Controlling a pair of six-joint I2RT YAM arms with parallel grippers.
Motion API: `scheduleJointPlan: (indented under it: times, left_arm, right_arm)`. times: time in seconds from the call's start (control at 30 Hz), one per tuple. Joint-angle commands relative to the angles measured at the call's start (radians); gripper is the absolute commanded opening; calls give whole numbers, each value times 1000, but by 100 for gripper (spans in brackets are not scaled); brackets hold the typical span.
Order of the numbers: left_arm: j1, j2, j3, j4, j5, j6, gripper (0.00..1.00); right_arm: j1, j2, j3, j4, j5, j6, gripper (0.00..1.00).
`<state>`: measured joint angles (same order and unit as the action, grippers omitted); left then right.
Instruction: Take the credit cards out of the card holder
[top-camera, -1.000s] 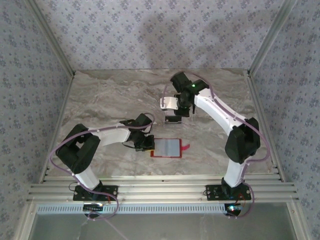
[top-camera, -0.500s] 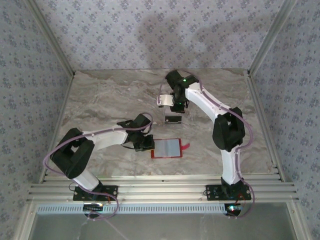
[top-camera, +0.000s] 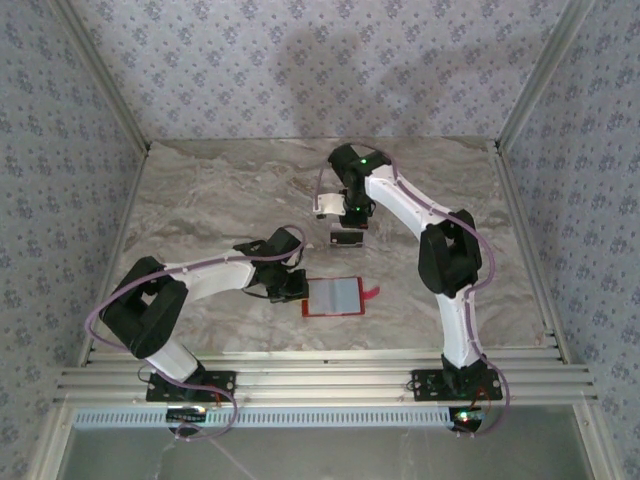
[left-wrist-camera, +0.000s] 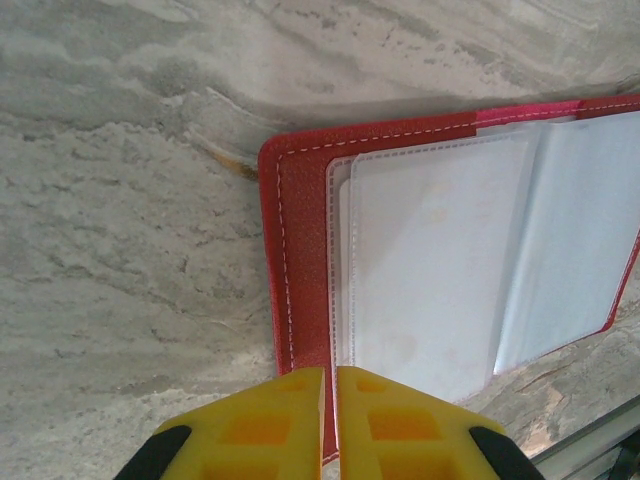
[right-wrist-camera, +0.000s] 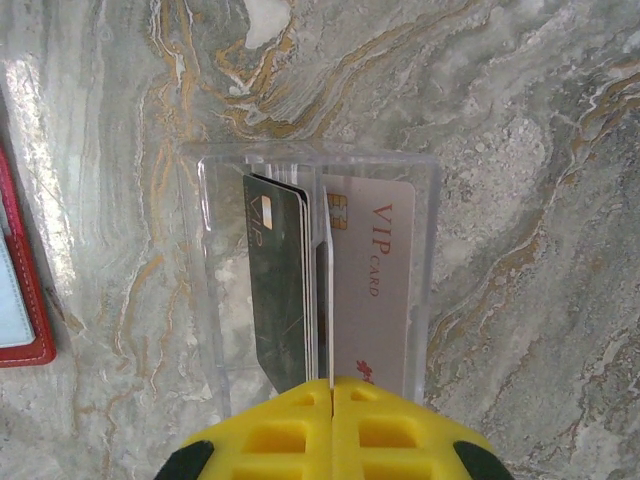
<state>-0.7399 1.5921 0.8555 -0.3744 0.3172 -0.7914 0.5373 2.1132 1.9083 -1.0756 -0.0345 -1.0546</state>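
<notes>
My left claw (left-wrist-camera: 330, 372) is slightly open around the near edge of the card holder (left-wrist-camera: 300, 250). Its yellow fingers (left-wrist-camera: 250, 420) are almost meeting, with the red cover running into the slit between them. The holder is lying open and flat on the marble table (left-wrist-camera: 110, 250), its cloudy clear sleeves (left-wrist-camera: 440, 270) facing up and spreading away from my fingertips. From above, it is sitting in the near half of the table, its small red tab (top-camera: 371, 294) sticking out on the side away from my left claw.

My right claw (right-wrist-camera: 332, 382) is pressing its fingers tight together, hanging low over a clear plastic tray (right-wrist-camera: 210, 300) just beyond the holder. The credit cards (right-wrist-camera: 280, 290) are lying in that tray, side by side: a dark card (right-wrist-camera: 285, 330) and a beige VIP card (right-wrist-camera: 375, 290). A thin dark line is running out from my fingertips between them. I cannot tell whether it is a card gripped on edge or the tray's divider.
</notes>
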Motion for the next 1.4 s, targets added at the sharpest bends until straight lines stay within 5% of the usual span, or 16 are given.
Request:
scheduleJointPlan:
  times: [0.0, 0.9, 1.37]
  left_arm:
    - [-3, -16, -4, -28, -14, -2, 13]
    - [3, -27, -4, -43, -31, 3, 13]
    - [36, -6, 28, -9, 4, 24, 9]
  right_arm:
    - [-9, 26, -5, -74, 7, -208, 0]
    - [-5, -87, -81, 194, 87, -139, 17]
    - [12, -329, -342, 391, 103, 474, 21]
